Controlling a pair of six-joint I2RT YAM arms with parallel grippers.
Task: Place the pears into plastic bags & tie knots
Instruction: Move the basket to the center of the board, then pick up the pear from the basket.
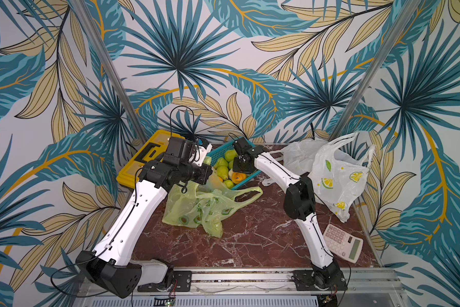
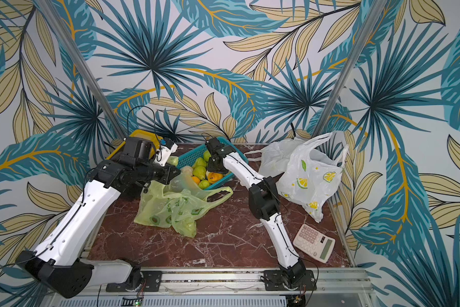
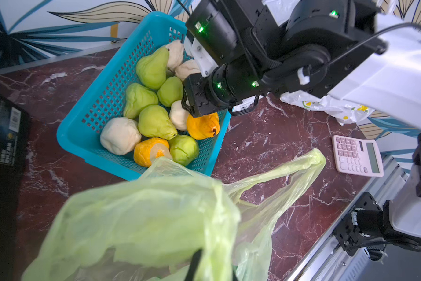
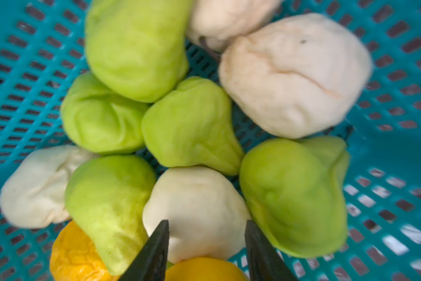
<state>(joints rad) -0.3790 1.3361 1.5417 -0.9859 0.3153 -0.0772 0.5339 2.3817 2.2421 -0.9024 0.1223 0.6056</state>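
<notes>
At the near edge of the marble table (image 1: 250,239) both arm bases sit on a rail, partly cut off by the frame. A pink calculator (image 1: 343,243) lies just beside the right arm's lower link.

The lime-green bag (image 1: 197,212) lies crumpled left of centre, one handle loop spread toward the basket. A rounded bulge fills its near corner; what it is cannot be made out. The bag's far edge is drawn up to the left gripper (image 1: 207,177), which is closed and pinching the film. In the left wrist view the plastic hides the fingers but for one dark sliver.

The left arm climbs from the near left, bends at the elbow and runs level toward the middle. The right arm leans inward from the near right, elbow raised, wrist tipped down into the teal basket (image 1: 223,151).

The pears (image 3: 153,121), green, cream and orange, are heaped in that basket; the right wrist covers several. The right gripper (image 4: 207,222) sets its two fingers apart over a cream-white pear (image 4: 194,206); whether they press it I cannot tell.

Farther right stand the lemon-print bag (image 1: 337,178) and, behind it, the plain white bag (image 1: 300,156). A yellow case (image 1: 146,154) at the far left is partly hidden by the left arm.
</notes>
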